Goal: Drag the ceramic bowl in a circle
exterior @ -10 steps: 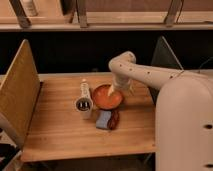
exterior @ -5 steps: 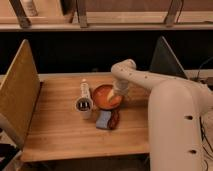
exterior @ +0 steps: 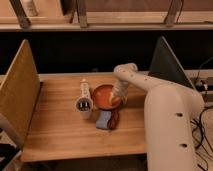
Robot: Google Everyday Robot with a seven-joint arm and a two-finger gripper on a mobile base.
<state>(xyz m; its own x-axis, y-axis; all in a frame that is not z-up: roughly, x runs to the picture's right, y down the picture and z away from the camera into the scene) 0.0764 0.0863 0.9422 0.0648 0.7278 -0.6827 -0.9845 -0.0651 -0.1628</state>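
The ceramic bowl (exterior: 104,96) is round, shallow and orange-red, and sits near the middle of the wooden table (exterior: 60,130). My gripper (exterior: 118,98) reaches down from the white arm (exterior: 131,75) onto the bowl's right rim. A white cylinder with a dark end (exterior: 84,100) lies just left of the bowl. A small blue sponge (exterior: 103,120) lies in front of the bowl, beside a dark brown item (exterior: 114,119).
A tall yellowish panel (exterior: 20,95) stands at the table's left edge and a dark angled panel (exterior: 167,62) at the back right. The robot's white body (exterior: 170,130) fills the right front. Cables (exterior: 202,100) hang on the far right.
The arm has shifted a little and the robot's body now fills less of the right side. The bowl stays near the table's middle with the gripper at its right rim.
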